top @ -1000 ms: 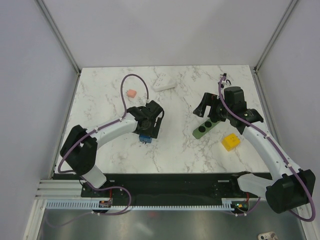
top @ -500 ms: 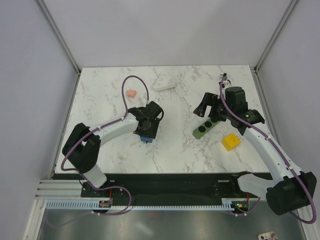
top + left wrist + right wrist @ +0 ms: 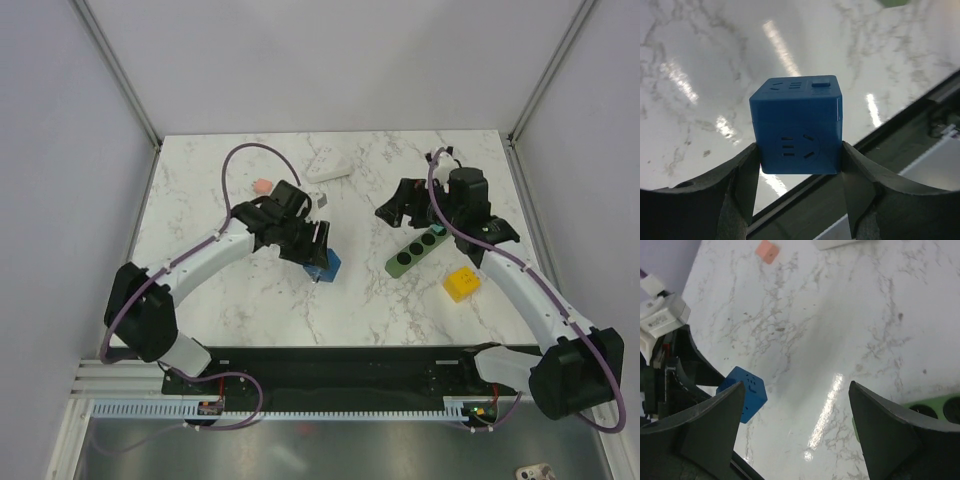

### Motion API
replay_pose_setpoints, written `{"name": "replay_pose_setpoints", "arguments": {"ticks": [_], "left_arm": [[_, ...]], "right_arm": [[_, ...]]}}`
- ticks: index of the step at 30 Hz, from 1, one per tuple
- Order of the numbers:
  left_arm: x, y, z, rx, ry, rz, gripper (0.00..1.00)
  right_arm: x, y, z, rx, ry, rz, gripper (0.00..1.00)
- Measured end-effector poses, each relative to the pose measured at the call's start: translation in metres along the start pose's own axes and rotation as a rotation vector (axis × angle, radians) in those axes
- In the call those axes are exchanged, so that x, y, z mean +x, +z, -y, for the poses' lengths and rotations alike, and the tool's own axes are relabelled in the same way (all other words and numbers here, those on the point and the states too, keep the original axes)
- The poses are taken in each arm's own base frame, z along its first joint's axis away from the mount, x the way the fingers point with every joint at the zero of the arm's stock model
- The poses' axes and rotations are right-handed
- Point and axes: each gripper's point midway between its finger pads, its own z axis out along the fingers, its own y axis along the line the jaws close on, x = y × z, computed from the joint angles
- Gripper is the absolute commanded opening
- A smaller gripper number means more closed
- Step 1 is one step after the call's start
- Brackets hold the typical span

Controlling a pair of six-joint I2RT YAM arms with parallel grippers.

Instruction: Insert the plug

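Blue is the colour of the plug (image 3: 797,125), a small cube pinched between the two dark fingers (image 3: 747,180) of the left gripper (image 3: 800,150), one pad pressed flat against each side face. The face turned toward the left wrist camera carries a group of socket slots, and the top face shows more slots and a small raised rectangle. From the overhead view the cube sits left of the table's middle, toward the near edge, with the left arm reaching in from the near left corner. In the right wrist view it is tilted, one corner lowest; it is clear of the marble table (image 3: 370,300). The right gripper (image 3: 796,390) has its fingers spread wide with nothing between them, only bare marble showing in the gap. It hangs on the right half of the table, just beyond the far end of the green power strip (image 3: 415,250), which lies at a slant with dark round sockets along its top. The plug and the strip are well apart, with open marble between them. A yellow block (image 3: 461,284) rests near the strip's near end, on its right. A pink block (image 3: 262,186) lies at the far left, and a flat white object (image 3: 327,168) lies near the far edge.
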Motion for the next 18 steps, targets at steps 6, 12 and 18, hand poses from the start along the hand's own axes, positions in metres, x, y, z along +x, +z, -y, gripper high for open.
{"name": "replay_pose_setpoints", "arguments": {"ticks": [6,12,18], "left_arm": [[-0.026,-0.058,0.066,0.416,0.068,0.097,0.02],[-0.019,-0.096,0.104,0.749,0.128,0.055,0.02],[-0.003,-0.129,0.125,0.987,0.197,-0.007,0.02]], "right_arm": [[-0.020,-0.005,-0.069,-0.435,-0.307,0.059,0.95],[-0.006,-0.050,-0.118,-0.834,-0.643,0.091,0.97],[0.003,-0.097,-0.143,-1.030,-0.849,0.180,0.96]]}}
